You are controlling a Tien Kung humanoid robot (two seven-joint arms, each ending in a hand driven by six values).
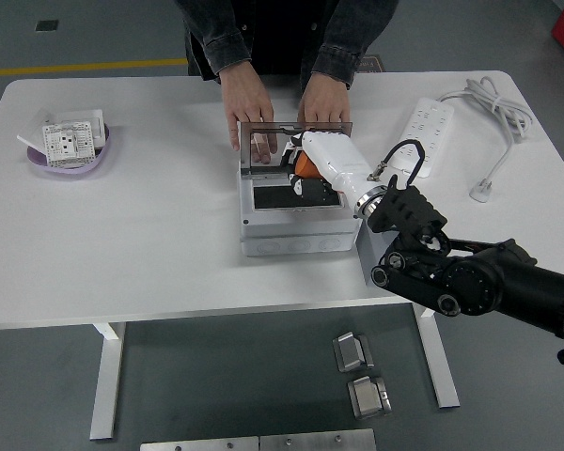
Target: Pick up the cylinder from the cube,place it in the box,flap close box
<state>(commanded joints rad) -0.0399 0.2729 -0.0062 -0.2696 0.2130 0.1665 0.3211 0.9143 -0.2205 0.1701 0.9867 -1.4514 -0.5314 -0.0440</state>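
Right robot hand (305, 169) wrapped around orange cylinder (304, 164), holding it over open box (291, 202), just above dark interior. White forearm angled up-left from black arm crossing surface (150, 235) edge at lower right. Grey cube (376, 256) beside box, mostly hidden behind arm. Person's hands (249, 113) at far side, resting on raised clear lid (263, 141). Left robot hand out of view.

You see a white bench (150, 244) carrying a grey box (296, 221) at its middle, with a grey cube (378, 256) just beside its right wall. At far left sits a purple dish (70, 162) of white parts, and at far right a white power strip (427, 138) with its cable (493, 103).
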